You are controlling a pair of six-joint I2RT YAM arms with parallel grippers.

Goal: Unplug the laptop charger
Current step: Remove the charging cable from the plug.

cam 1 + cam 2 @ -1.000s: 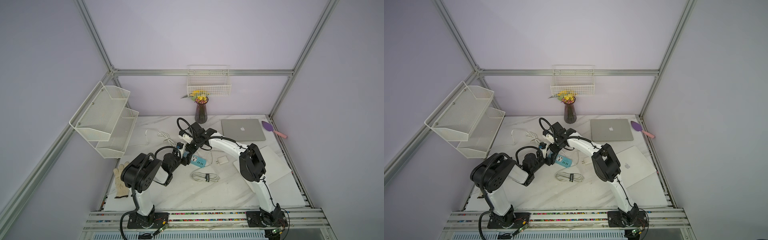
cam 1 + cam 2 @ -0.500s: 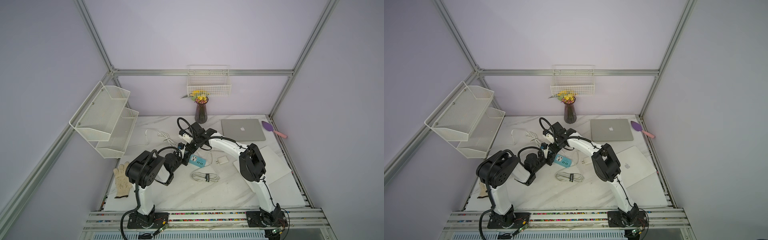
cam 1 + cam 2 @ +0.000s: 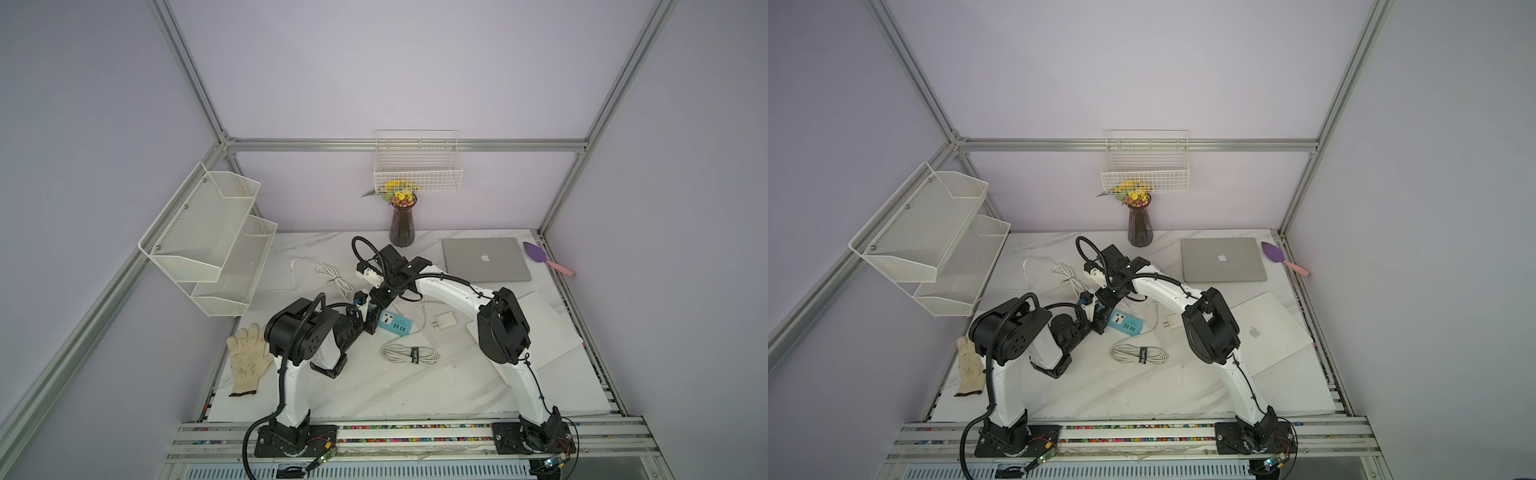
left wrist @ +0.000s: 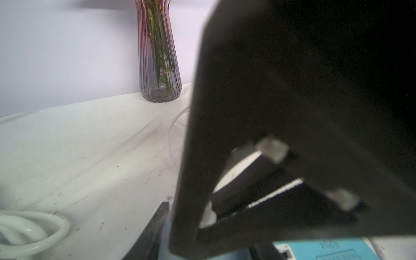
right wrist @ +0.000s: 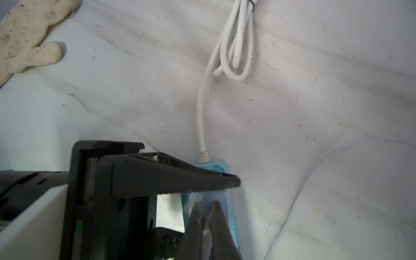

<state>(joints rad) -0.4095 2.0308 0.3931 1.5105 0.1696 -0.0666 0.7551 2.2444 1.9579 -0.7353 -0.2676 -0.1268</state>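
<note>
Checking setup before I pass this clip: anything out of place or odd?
The laptop charger lies loose on the table, prongs free, beside the blue power strip, not plugged in. A soiled work glove lies at the table's edge.

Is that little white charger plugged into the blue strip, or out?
Out: the white charger lies flat on the table, apart from the blue strip.

Your right gripper (image 5: 207,203): jaws together, tips over blue power strip (image 5: 221,165). White cable (image 5: 200,117) leaves its end, loops on desk (image 5: 315,112). Glove (image 5: 24,38) well apart.
</note>
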